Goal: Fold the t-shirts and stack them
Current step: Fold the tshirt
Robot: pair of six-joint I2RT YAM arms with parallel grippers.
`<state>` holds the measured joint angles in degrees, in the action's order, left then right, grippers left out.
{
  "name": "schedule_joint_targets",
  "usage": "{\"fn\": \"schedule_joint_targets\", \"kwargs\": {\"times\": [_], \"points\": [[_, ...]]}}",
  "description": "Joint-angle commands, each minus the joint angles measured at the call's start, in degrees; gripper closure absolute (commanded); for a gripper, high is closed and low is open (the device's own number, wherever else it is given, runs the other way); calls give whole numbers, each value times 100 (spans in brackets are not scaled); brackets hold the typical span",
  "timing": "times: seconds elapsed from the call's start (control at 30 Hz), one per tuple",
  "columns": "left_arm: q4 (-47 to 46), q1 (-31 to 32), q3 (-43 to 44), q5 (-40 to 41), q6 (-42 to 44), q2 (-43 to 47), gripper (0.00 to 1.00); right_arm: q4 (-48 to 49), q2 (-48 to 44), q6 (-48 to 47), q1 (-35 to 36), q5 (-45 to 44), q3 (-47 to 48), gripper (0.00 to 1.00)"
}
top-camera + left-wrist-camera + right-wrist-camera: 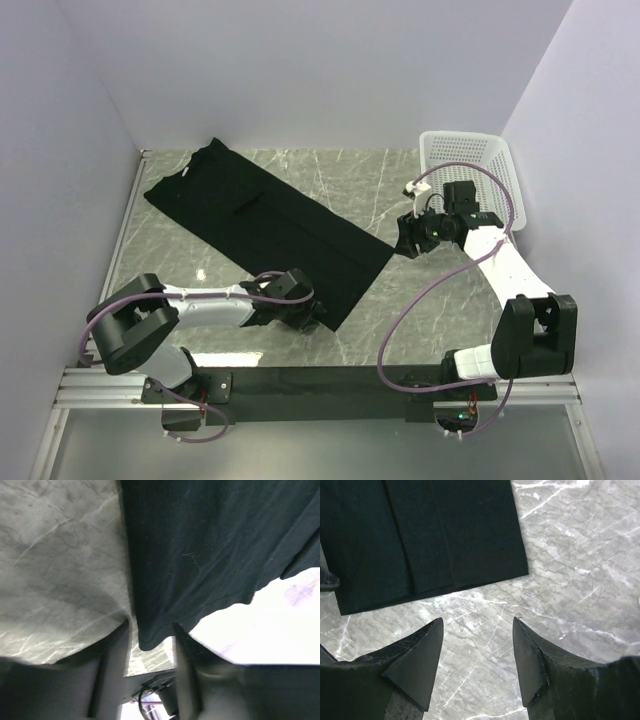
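Observation:
The black t-shirt [260, 225] lies on the marble table as a long folded strip, running diagonally from the back left to the front middle. My left gripper [312, 318] sits low at the strip's near corner. In the left wrist view its fingers [114, 672] stand apart on either side of the t-shirt's [210, 545] hem corner, with a gap showing beside the cloth. My right gripper [405, 240] hovers just off the strip's right corner. It is open [477, 622] over bare marble, with the t-shirt's [420, 535] straight folded edge a little beyond its tips.
A white perforated basket [470, 160] stands at the back right, close behind the right arm. White walls close in the table on three sides. Bare marble [440, 310] shows to the right of the shirt and along the front.

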<state>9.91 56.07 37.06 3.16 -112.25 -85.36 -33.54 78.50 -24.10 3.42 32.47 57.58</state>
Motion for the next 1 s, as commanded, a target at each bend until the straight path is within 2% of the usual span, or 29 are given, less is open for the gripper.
{"fn": "schedule_joint_targets", "kwargs": {"times": [0.0,0.17,0.23,0.3,0.47,0.67,0.77,0.83,0.97], "points": [[-33,97,74,80,-658,-147,59,120,-291,-60,-96,146,-54,36],[-138,158,74,80,-649,-340,75,58,-344,-104,-157,207,-54,36],[-139,158,56,71,-632,-402,89,32,-370,-121,-175,242,-54,36],[-86,167,47,62,-588,-376,99,-3,-414,-139,-184,269,-72,36],[265,176,-225,185,-456,54,99,-39,-528,-218,-201,304,-151,36],[827,220,-963,-17,-141,1247,99,-100,-529,-315,-193,400,-177,35],[1440,220,-1314,-131,-61,1793,99,-188,-450,-367,-201,462,-151,35],[1741,220,-1629,-210,-60,2426,99,-267,-388,-455,-193,550,-133,35],[2916,220,-2018,-456,-244,3917,99,-443,-309,-753,-175,778,-142,35]]}}
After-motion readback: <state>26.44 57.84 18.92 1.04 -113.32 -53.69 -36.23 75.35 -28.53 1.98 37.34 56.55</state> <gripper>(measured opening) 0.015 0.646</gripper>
